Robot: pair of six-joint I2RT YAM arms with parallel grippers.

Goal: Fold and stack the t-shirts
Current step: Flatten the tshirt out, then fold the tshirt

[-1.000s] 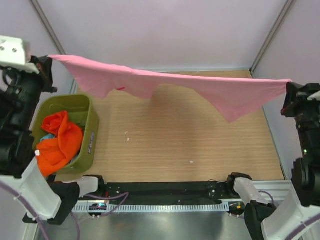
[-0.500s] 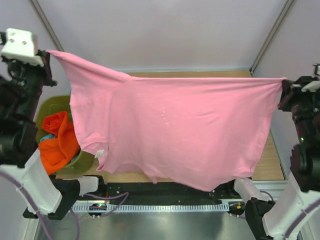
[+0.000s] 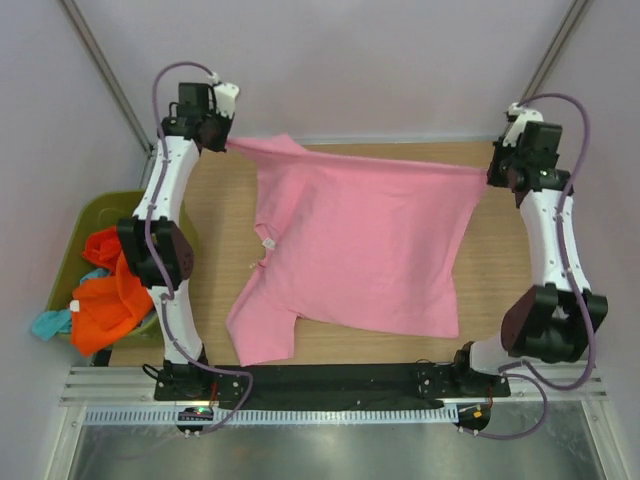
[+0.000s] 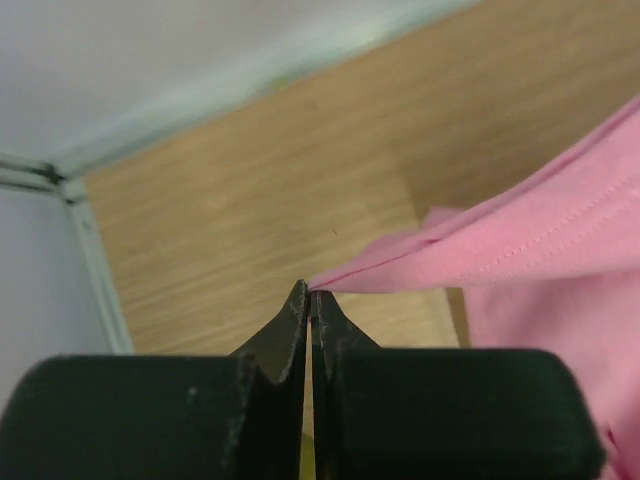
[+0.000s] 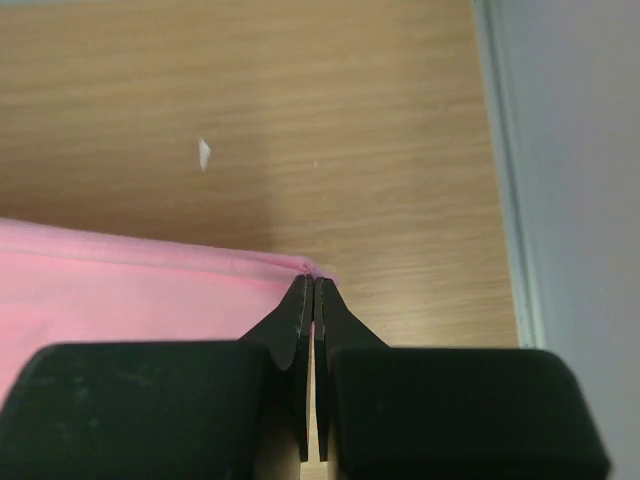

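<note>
A pink t-shirt (image 3: pixel 360 245) is spread over the wooden table (image 3: pixel 510 290), its far edge held taut well above the far side. My left gripper (image 3: pixel 226 143) is shut on the shirt's far left corner (image 4: pixel 330 278). My right gripper (image 3: pixel 490 170) is shut on the far right corner (image 5: pixel 300 266). The shirt's near part lies on the table, with one sleeve (image 3: pixel 262 335) reaching to the near left. The left wrist view shows pink hem (image 4: pixel 500 245) running right from the shut tips. The right wrist view shows pink cloth (image 5: pixel 120 290) to the left of the tips.
A green bin (image 3: pixel 68 255) stands left of the table, holding orange cloth (image 3: pixel 110 285) and a teal piece (image 3: pixel 48 323). Grey walls and a metal frame (image 3: pixel 105 75) enclose the far side. A black rail (image 3: pixel 330 378) runs along the near edge.
Both arms have swung from high near the camera down to the table's far side. The pink shirt, first hung in the air, now lies partly on the table.
</note>
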